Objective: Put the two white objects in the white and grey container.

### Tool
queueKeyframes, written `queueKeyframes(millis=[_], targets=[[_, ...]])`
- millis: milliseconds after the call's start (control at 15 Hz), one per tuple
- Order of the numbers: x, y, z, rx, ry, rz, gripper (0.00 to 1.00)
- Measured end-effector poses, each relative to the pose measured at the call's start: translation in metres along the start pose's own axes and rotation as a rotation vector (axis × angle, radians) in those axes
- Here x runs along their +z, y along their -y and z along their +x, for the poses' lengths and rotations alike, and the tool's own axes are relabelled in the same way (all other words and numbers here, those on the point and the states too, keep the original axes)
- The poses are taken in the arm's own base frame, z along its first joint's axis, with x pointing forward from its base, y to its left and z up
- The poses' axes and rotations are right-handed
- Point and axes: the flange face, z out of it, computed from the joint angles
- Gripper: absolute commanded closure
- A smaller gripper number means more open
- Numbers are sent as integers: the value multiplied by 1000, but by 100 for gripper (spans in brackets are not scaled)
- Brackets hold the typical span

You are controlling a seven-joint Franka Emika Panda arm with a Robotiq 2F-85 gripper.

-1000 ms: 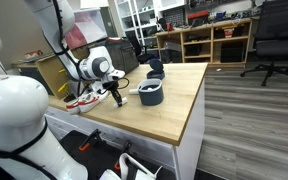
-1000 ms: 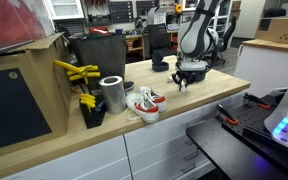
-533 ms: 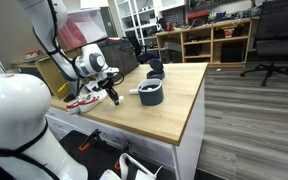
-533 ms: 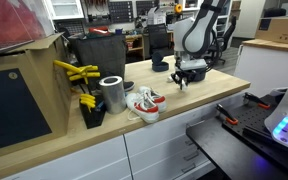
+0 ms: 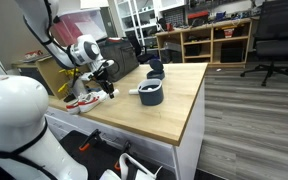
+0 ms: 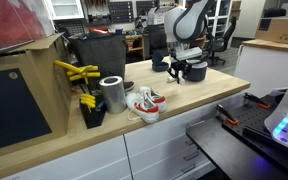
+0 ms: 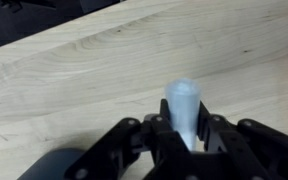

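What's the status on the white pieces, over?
Gripper shut on chunky white piece, held above table. White stick at rim of grey-blue tub. Dark bowl beyond tub, no obstruction.

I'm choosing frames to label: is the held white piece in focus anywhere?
Wrist view: the white piece in the gripper is soft with close-range blur; the table grain behind reads clearer. Both exterior views: even light, no strong glare, piece too small to resolve.

Black end effector (image 7: 187, 128), white piece (image 7: 183, 100), grey-blue white-rimmed tub (image 5: 151, 94) (pale, wood-grained tabletop (image 7: 74, 70)).
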Motion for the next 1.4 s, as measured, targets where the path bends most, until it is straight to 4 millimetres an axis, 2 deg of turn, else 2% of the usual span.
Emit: queueKeyframes(millis=[333,667,867,1133,1400], targets=[[-16,-12,17,-14,61,-79,93],[-32,-43,56,-51,79,-124,93],[-48,-54,77,-89,57,-143,93],[-64,-65,96,-145,64,-176,93],[-69,-90,116,-172,95,-187,93]])
